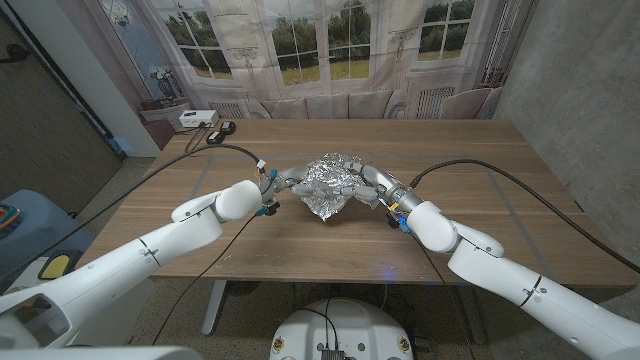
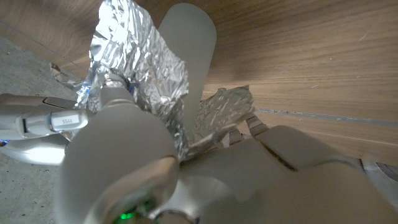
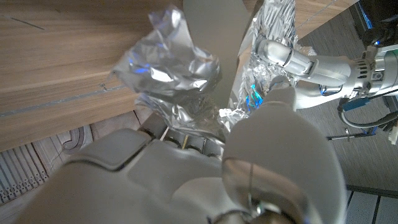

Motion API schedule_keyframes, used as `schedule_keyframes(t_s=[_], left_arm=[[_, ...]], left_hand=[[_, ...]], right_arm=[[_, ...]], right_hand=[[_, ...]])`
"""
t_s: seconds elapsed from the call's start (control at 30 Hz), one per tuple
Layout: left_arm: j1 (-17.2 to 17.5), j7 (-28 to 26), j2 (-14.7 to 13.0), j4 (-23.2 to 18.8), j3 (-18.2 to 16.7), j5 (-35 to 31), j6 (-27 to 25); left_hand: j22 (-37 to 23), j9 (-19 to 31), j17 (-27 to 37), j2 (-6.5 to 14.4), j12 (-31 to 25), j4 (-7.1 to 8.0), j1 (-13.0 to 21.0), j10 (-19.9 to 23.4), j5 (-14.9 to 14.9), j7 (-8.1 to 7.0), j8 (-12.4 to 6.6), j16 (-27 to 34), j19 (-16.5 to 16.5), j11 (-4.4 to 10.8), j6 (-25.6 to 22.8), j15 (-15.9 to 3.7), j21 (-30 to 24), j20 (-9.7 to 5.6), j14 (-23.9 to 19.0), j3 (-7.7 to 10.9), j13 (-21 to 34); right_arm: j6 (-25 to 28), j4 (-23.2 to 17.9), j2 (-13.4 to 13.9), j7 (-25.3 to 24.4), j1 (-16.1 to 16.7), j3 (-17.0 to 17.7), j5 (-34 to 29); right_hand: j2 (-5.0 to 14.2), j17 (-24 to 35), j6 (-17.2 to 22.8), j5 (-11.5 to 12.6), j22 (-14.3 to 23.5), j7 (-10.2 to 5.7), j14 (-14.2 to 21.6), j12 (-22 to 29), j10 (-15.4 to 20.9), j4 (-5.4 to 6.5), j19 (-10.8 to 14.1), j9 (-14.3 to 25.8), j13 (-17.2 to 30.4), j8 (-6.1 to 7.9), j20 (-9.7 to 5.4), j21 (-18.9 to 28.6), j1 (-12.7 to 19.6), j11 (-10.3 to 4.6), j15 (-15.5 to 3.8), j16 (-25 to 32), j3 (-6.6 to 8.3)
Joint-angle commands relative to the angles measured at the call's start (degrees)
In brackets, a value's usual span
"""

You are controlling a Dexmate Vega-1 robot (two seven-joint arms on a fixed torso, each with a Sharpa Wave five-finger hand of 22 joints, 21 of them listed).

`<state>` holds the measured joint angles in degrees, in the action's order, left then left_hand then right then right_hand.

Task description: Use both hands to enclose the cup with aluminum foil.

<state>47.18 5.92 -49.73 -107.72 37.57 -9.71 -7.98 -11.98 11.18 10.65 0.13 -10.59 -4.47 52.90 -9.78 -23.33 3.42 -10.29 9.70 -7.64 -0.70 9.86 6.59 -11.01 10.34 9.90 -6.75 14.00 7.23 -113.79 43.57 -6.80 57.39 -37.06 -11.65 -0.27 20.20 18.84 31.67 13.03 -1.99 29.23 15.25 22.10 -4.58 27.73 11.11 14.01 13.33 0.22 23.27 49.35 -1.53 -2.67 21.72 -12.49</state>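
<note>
Item: foil-wrapped cup (image 1: pixel 331 182), centre of the head view, held above the wooden tabletop (image 1: pixel 470 160). The cup itself is hidden under the wrap; I judge it to be inside from the bulk of the bundle.

Holders: my left robot hand (image 1: pixel 287 178) comes at the bundle from picture left, my right robot hand (image 1: pixel 366 184) from picture right. Both have their fingers laid against the foil, pressing it inward. In the left wrist view my left robot hand's fingers (image 2: pixel 186 56) lie over a crumpled foil flap (image 2: pixel 140 62); in the right wrist view my right robot hand's fingers (image 3: pixel 214 37) lie beside a bunched wad of foil (image 3: pixel 165 68). Neither hand is spread free; each bears on the wrap.

Step in hand, as I judge it: moulding the sheet tight around the cup. To do it well:
- squeeze evenly from both sides so the cup does not tip or skid;
- fold the loose peaks down over the top, not outward;
- press gently, since thin foil tears at sharp creases.

Materials and shapes:
- foil: bright, mirror-like, heavily crinkled, holding whatever crease it is given; outline irregular, with a flap trailing toward the lower edge of the head view;
- tabletop: matt brown wood grain, flat, smooth;
- hands: glossy white shells, silver finger segments.
</note>
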Motion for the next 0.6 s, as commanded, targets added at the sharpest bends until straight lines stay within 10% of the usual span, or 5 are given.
schedule_keyframes(t_s=[0.03,0.23,0.4,0.6], left_arm=[[-1.99,0.48,0.80,2.42,1.54,-4.01,5.93],[-0.82,-0.89,1.63,3.29,-0.21,-1.97,8.17],[-0.44,0.16,1.85,3.83,-1.06,0.43,9.21],[0.07,0.22,1.87,3.31,-1.59,0.97,8.84]], left_hand=[[-0.02,-0.06,-0.06,-1.03,-0.99,0.07,0.08,-13.71,-1.03,-2.44,-0.98,0.62,-0.18,0.36,22.44,0.29,-0.40,0.49,6.95,-1.11,-0.08],[0.60,-0.03,-0.57,-0.73,-5.68,-0.03,1.86,-1.34,-3.49,-3.17,-4.98,2.64,7.81,2.36,7.87,-3.65,-3.42,-1.42,-3.18,-3.51,-1.20],[0.72,-0.04,-0.55,0.25,-7.40,0.02,3.33,5.83,-3.51,-3.38,-5.83,3.47,12.79,5.15,0.75,-6.34,-4.69,-2.25,-11.63,-4.57,-1.90],[0.57,0.02,-0.45,0.87,-8.97,0.01,4.31,11.78,-2.93,-2.46,-6.59,3.93,14.35,4.98,-4.15,-7.92,-5.02,-2.05,-16.48,-5.00,-1.94]], right_arm=[[-0.41,-0.09,0.76,2.41,-0.54,0.55,1.98],[4.13,-2.18,1.29,3.45,-1.06,-0.15,0.08],[5.41,-2.80,1.55,3.36,-1.37,-0.40,-0.86],[6.38,-3.21,1.22,1.06,-0.71,-0.29,-2.15]], right_hand=[[0.02,0.32,1.48,-0.22,-0.07,-1.70,-0.36,-0.31,-0.48,0.26,-0.12,0.10,0.26,-0.15,0.58,0.01,-0.50,0.36,-5.50,-0.22,-0.65],[0.10,-0.15,-11.60,-1.01,-1.58,-1.62,-17.94,-5.13,-16.16,0.86,-8.03,0.24,0.03,-3.22,3.20,-3.59,-0.50,1.03,-0.07,-8.09,-4.72],[0.44,-1.42,-18.13,-1.25,-2.24,-1.08,-25.47,-5.26,-24.53,1.06,-14.59,0.29,-0.61,-3.26,5.99,-7.23,-0.15,2.10,1.96,-10.83,-5.78],[0.76,-2.36,-24.87,-1.50,-2.43,-0.07,-31.32,-5.11,-31.07,1.91,-18.74,0.27,-1.10,-3.50,6.86,-9.84,-1.20,4.74,5.13,-11.04,-6.41]])
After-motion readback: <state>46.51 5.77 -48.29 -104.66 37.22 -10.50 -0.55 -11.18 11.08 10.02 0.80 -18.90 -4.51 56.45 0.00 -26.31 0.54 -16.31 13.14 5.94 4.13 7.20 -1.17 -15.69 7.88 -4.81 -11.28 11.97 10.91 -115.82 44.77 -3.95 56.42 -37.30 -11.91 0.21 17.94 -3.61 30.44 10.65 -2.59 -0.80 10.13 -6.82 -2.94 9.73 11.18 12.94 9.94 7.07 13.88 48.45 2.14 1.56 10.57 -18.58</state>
